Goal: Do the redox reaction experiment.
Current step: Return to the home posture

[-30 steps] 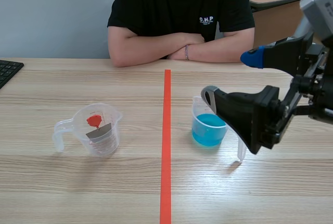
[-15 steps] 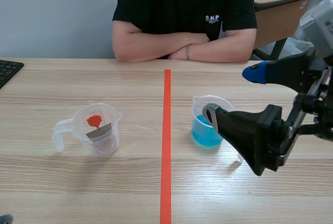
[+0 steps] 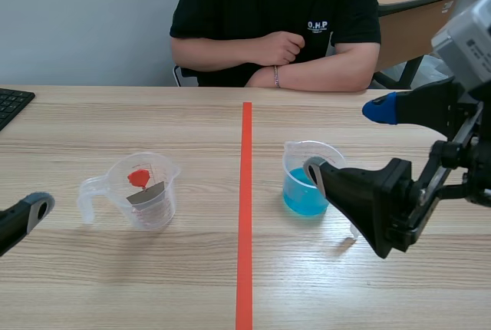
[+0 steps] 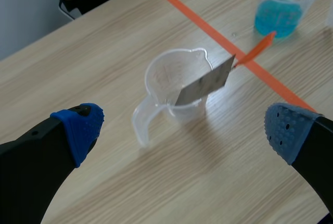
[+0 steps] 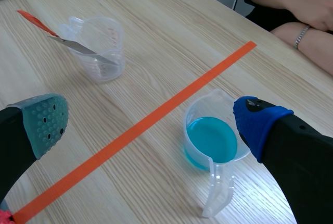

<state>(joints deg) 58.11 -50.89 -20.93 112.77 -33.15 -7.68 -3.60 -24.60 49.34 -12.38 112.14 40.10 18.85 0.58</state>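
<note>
1. Scene view: the right gripper (image 3: 347, 140) stood open and empty by the blue-liquid beaker (image 3: 307, 188); we judged off-centre closing could spill it.
2. Left wrist view: the left gripper (image 4: 182, 130) gaped empty near the clear beaker (image 4: 174, 86); its leaning metal strip (image 4: 205, 81) could snag.
3. Right wrist view: the blue-liquid beaker's handle pointed toward us; nudging it risked tipping.

The right gripper (image 3: 344, 140) hangs with fingers spread wide, its lower pad (image 3: 314, 176) in front of the jug of blue liquid (image 3: 301, 196). Well to its side, past the orange tape line (image 3: 245, 215), a clear jug (image 3: 157, 211) holds a red-tipped metal strip (image 3: 147, 194). The left gripper (image 3: 29, 213) shows one finger near that jug's handle.
</note>
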